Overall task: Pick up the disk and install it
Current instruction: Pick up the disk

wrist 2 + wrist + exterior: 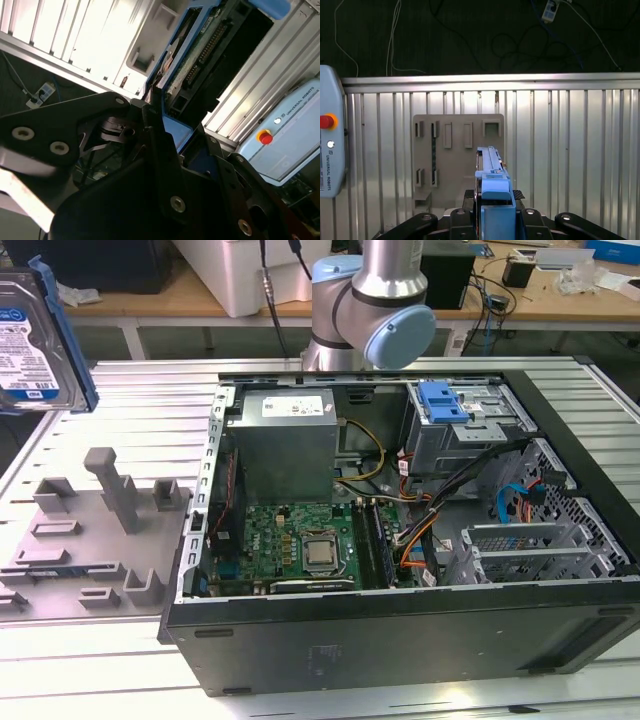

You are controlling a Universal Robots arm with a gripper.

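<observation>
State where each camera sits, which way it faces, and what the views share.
Exterior view: off the arm, looking down into the open computer case on the table; the arm rises behind it, the disk hangs at the exterior view's left.
First wrist view: on the arm, facing the grey fixture plate; the gripper clamps the disk edge-on.
Second wrist view: on the arm, facing the disk's underside past the gripper's black links.
Shared: all show the disk and table.

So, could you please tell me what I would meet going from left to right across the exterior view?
First the disk, raised above the table → grey holder plate → power supply box → metal cage with the blue latch.
</observation>
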